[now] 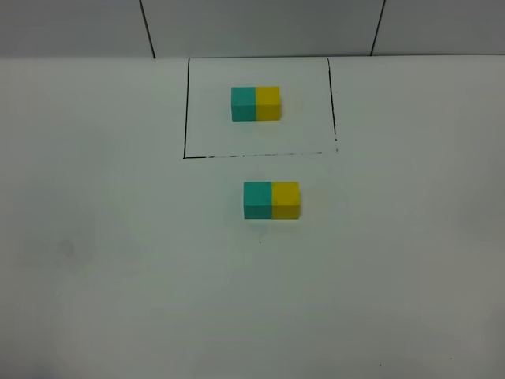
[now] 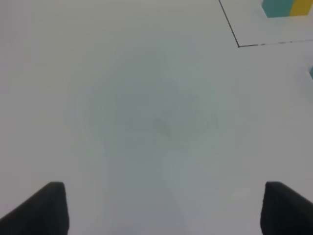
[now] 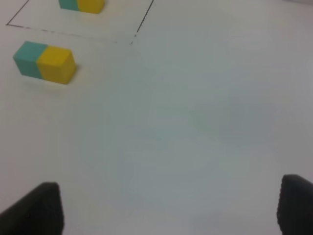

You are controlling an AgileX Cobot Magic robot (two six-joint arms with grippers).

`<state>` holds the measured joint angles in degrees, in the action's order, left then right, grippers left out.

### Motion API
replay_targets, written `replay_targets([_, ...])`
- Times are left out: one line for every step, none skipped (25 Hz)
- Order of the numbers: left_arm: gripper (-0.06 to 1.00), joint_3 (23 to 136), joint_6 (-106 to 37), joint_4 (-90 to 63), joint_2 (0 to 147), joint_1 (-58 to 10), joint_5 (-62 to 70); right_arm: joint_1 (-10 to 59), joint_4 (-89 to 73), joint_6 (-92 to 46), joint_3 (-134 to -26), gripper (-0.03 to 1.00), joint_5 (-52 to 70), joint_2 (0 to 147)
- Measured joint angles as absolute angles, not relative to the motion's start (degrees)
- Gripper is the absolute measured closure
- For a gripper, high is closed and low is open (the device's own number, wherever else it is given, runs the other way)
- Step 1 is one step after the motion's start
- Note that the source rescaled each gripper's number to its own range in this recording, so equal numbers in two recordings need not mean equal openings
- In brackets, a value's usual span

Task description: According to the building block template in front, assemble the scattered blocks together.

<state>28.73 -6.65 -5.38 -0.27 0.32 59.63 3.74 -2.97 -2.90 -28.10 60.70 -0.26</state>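
The template, a teal cube [image 1: 243, 103] joined to a yellow cube [image 1: 268, 103], sits inside a thin black drawn rectangle [image 1: 186, 110] at the back of the table. In front of it the loose teal cube [image 1: 257, 200] and the loose yellow cube [image 1: 286, 200] stand side by side, touching, teal on the left. In the right wrist view the loose pair shows as teal [image 3: 28, 58] and yellow [image 3: 56, 63]. Neither gripper shows in the high view. My left gripper [image 2: 164, 208] and right gripper [image 3: 168, 205] are open and empty over bare table, far from the cubes.
The white table [image 1: 118, 276] ends at a grey wall [image 1: 260, 28] behind the rectangle. The template's corner shows in the left wrist view [image 2: 281, 7].
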Motion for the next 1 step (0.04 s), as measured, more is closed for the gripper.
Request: replay_targets([0.26,28.7,-6.7,-5.4,-0.3,0.3,59.6,3.7,-3.0,-2.9,-28.1,-0.01,60.7,-0.3])
